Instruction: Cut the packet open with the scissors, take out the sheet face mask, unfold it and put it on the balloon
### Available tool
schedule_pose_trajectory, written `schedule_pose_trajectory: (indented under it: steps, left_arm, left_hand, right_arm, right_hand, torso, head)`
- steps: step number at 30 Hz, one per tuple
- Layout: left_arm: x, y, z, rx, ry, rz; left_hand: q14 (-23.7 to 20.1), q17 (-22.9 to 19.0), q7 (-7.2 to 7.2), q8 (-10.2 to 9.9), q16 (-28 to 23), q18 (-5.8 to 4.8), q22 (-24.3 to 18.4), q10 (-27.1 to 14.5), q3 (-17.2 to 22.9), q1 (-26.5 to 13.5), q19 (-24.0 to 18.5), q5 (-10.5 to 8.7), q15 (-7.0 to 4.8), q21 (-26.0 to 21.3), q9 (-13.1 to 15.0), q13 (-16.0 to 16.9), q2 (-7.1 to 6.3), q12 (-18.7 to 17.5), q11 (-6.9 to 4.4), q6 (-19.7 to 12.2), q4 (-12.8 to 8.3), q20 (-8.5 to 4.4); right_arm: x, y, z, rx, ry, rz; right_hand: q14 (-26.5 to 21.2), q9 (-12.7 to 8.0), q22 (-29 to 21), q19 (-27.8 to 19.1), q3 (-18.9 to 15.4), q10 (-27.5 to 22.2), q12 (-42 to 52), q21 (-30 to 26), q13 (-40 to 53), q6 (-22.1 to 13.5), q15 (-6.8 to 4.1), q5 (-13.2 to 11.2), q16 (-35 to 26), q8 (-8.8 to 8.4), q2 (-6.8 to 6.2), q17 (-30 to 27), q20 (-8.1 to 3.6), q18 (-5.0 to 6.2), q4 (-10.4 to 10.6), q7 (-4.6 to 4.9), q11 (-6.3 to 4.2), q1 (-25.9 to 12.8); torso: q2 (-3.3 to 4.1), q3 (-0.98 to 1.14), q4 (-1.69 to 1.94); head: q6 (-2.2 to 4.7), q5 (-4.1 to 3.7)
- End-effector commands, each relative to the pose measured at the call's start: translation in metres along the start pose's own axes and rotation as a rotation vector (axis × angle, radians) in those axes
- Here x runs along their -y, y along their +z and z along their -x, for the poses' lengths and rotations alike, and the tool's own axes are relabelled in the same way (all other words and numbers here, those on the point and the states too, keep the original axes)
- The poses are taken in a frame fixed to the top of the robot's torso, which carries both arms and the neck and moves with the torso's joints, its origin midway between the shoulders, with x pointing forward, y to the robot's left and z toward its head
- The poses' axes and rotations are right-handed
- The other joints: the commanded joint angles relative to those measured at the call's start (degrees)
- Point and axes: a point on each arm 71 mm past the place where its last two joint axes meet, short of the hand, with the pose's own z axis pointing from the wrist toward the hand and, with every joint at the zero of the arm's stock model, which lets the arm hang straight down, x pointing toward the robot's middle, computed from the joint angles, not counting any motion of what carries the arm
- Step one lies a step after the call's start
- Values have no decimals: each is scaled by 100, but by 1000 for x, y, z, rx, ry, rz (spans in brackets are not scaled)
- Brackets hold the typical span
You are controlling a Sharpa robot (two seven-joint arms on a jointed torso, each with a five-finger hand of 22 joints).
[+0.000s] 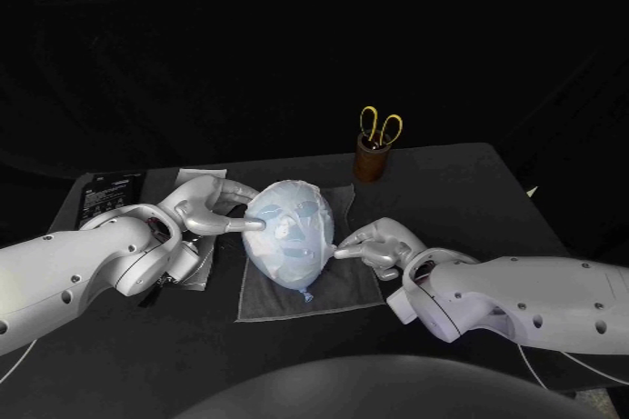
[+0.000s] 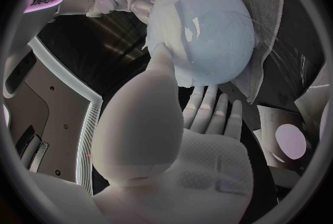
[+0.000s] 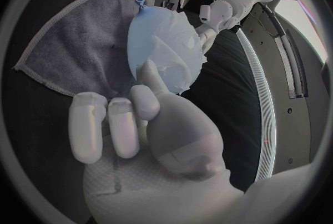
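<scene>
Fingertips point(image 1: 246, 225) of spread left hand point(image 1: 196, 214) and curled right hand point(image 1: 377, 246), both empty, are pressing white sheet mask point(image 1: 295, 221) onto pale-blue balloon point(image 1: 291, 275); lopsided force could roll it.

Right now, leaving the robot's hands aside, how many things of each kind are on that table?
Balloon: 1
Sheet mask, on the balloon: 1
Grey cloth: 1
Scissors: 1
Brown holder: 1
Black printed card: 1
Silvery packet, partly hidden: 1
Total: 7
</scene>
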Motion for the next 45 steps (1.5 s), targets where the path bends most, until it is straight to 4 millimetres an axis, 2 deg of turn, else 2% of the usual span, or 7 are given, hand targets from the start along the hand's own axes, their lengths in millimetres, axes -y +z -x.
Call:
schedule_pose_trajectory:
  steps: [1,32,34,35,36,42,45]
  left_arm:
    - [-1,1,-6,-33,-4,6]
    - [-2,0,-5,-31,-4,9]
    - [-2,1,-5,-31,-4,9]
    - [-2,1,-5,-31,-4,9]
    - [-2,1,-5,-32,-4,9]
    - [-2,1,-5,-31,-4,10]
    - [-2,1,-5,-32,-4,9]
  left_hand:
    - [36,5,452,36,-27,95,-8,26,30,-4,-16,-8,4,16,3,7,44,-29,5,-10,1,11]
    - [37,5,453,37,-36,100,-18,28,27,-6,-29,-8,4,14,1,7,40,-40,5,-12,2,11]
    - [37,5,453,37,-36,100,-18,28,27,-6,-29,-8,4,14,1,7,40,-40,5,-12,2,11]
    - [37,5,453,37,-36,100,-18,28,27,-6,-29,-8,4,14,1,7,40,-40,5,-12,2,11]
    - [37,5,453,37,-36,100,-18,28,27,-6,-29,-8,4,14,1,7,40,-40,5,-12,2,11]
    - [37,5,453,37,-36,100,-18,28,27,-6,-29,-8,4,14,1,7,40,-40,5,-12,2,11]
    - [37,5,453,37,-36,100,-18,28,27,-6,-29,-8,4,14,1,7,40,-40,5,-12,2,11]
  right_arm:
    - [1,-1,4,11,-35,13]
    - [19,9,19,0,-145,-68]
    - [19,10,19,1,-139,-64]
    - [19,10,20,5,-137,-58]
    - [19,11,21,13,-137,-50]
    - [20,13,27,39,-148,-35]
    - [20,13,27,28,-151,-19]
  right_hand:
    - [692,321,1109,125,210,1048,1928,29,3281,160,-387,23,40,134,43,1510,-41,42,-154,-189,-475,108]
    - [690,610,1068,60,502,1048,1928,-71,3281,11,-383,20,38,225,-69,1505,-45,67,-148,-176,-467,-60]
    - [636,647,932,-113,479,1048,1928,-335,3281,-124,-357,17,-69,176,-143,1300,-30,134,-141,-133,-431,-243]
    - [595,609,809,-266,323,946,1664,-573,3090,-409,-313,-1,-149,10,-268,1160,-5,191,-54,-66,-371,-559]
    - [555,475,676,-425,-24,802,1325,-829,2853,-1074,-139,17,-225,-369,-521,1039,104,232,66,198,-152,-1038]
    - [513,490,565,-533,-189,709,1111,-1039,2704,-1144,-63,16,-306,-370,-455,918,221,285,-54,256,-89,-1062]
    - [265,407,175,-994,-512,145,-33,-1784,1918,-1669,29,26,-721,-569,-565,299,316,449,-50,368,19,-1247]
  torso:
    - [1,-2,3]
    - [2,-2,4]
    - [-1,-3,6]
    - [-1,-3,7]
    - [0,-3,10]
    - [1,-5,8]
    - [2,-3,13]
  head:
    - [1,-8]
    - [1,-19]
    - [1,-16]
    - [1,-14]
    - [1,-15]
    - [1,100]
    - [1,145]
